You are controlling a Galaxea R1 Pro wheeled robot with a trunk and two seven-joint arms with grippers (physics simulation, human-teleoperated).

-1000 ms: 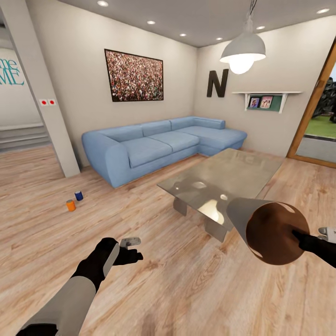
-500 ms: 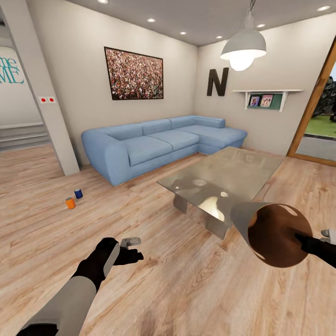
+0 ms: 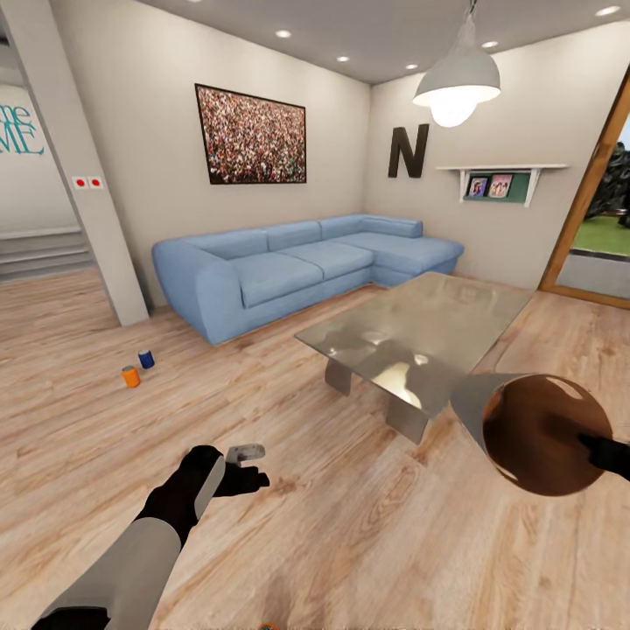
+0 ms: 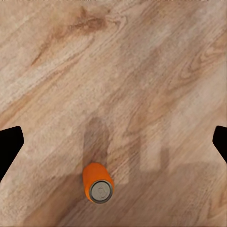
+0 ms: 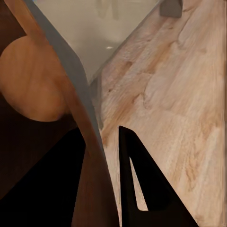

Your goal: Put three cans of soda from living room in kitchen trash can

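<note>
While clamped on the bin (image 3: pixel 534 433), right tool (image 3: pixel 604 451) idle; orange can (image 4: pixel 98 183) upright under spread left tool (image 4: pixel 113 142).

living room: light-blue corner sofa (image 3: pixel 297 267), crowd photo (image 3: pixel 251 137), black letter n (image 3: pixel 409 151). two soda cans upright on the wood floor near the pillar: orange can (image 3: pixel 130 376) beside dark blue can (image 3: pixel 146 359). a third, orange can (image 4: pixel 98 183) stands upright on the floor. copper-brown trash can (image 3: pixel 534 435), tilted, dark inside facing the camera, held off the floor.
</note>
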